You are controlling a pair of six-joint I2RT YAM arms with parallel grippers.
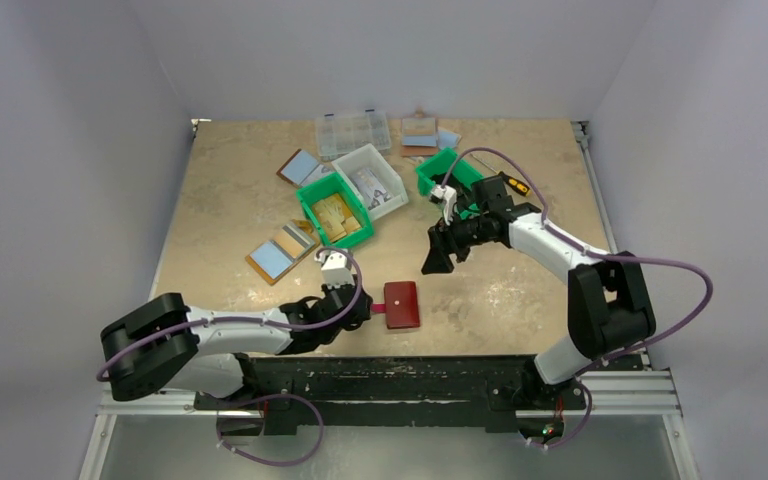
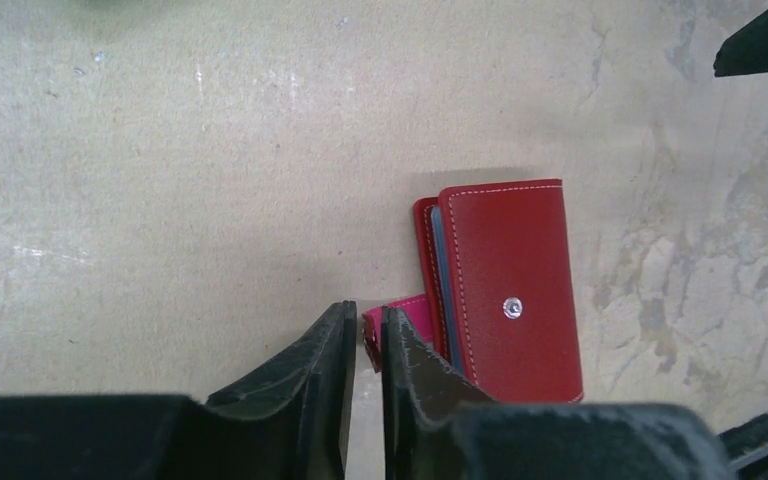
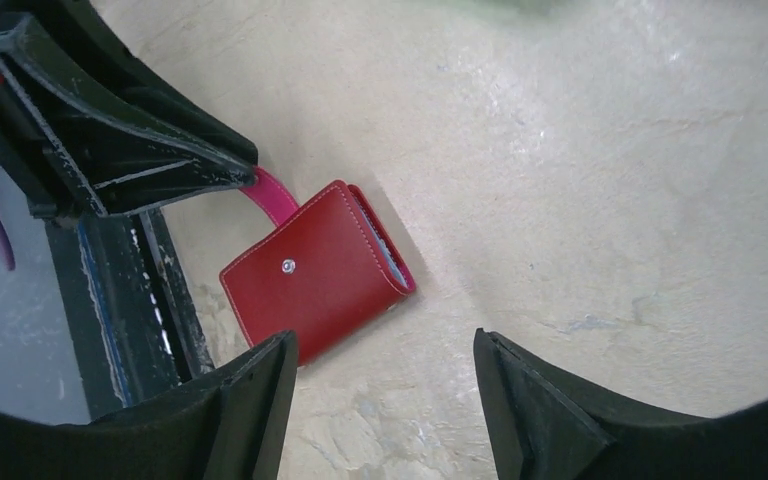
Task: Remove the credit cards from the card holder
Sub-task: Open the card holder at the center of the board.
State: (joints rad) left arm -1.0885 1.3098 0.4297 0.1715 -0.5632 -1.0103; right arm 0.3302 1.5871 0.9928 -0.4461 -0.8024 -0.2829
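On table [image 1: 520,200], one card holder [image 1: 401,305]

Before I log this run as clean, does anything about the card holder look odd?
Nothing damaged. The card holder lies folded shut, but its pink tab sticks out unsnapped, between the jaws of the left gripper.

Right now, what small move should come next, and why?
Probably lower the right gripper to the open edge of the holder. The holder lies closed; the right gripper hangs open near it, not touching; the left gripper sits almost closed at its pink tab, seemingly steadying it.
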